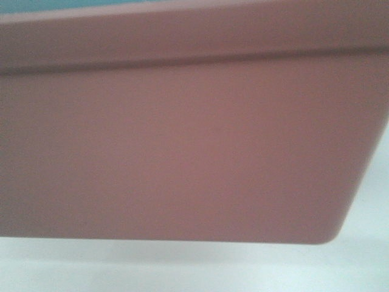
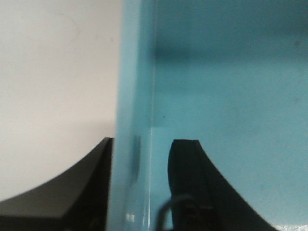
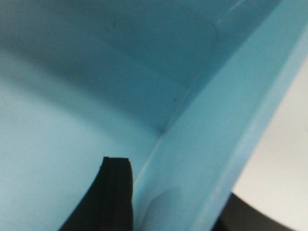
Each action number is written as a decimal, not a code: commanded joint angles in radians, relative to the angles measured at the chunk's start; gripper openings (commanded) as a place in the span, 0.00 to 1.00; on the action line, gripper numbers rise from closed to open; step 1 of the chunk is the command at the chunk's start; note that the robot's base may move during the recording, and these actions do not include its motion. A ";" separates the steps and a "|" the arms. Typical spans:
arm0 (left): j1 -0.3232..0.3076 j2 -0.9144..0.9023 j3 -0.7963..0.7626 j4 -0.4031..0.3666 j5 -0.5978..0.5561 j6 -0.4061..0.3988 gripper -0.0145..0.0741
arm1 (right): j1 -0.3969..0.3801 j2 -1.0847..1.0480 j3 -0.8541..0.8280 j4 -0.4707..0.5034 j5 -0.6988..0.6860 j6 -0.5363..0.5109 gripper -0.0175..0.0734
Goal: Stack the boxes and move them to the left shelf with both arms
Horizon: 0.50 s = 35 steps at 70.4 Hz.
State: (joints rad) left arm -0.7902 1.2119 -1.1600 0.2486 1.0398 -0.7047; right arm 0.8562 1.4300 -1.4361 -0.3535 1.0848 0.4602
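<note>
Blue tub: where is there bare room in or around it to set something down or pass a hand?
Inside the blue tub, the visible floor is bare. Outside the wall the left gripper clamps, bare white surface runs alongside. Crowded: that wall and the one the right gripper clamps. The pink tub fills the front view.

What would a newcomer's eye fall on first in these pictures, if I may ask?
The salmon pink tub fills almost the whole front view. In the wrist views, the left end effector and the right end effector each straddle a wall of the light blue tub, one finger inside.
</note>
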 commanded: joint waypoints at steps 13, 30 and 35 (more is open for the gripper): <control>-0.040 -0.025 -0.043 -0.048 -0.277 0.084 0.16 | 0.017 -0.003 -0.037 0.000 -0.324 -0.044 0.23; -0.040 -0.002 -0.043 -0.048 -0.281 0.084 0.16 | 0.017 0.030 -0.037 0.037 -0.317 -0.044 0.23; -0.040 -0.003 -0.043 -0.048 -0.281 0.084 0.16 | 0.017 0.030 -0.037 0.037 -0.318 -0.044 0.23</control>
State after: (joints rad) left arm -0.7902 1.2410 -1.1502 0.2722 1.0456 -0.7148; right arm 0.8543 1.4801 -1.4361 -0.3735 1.0361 0.4602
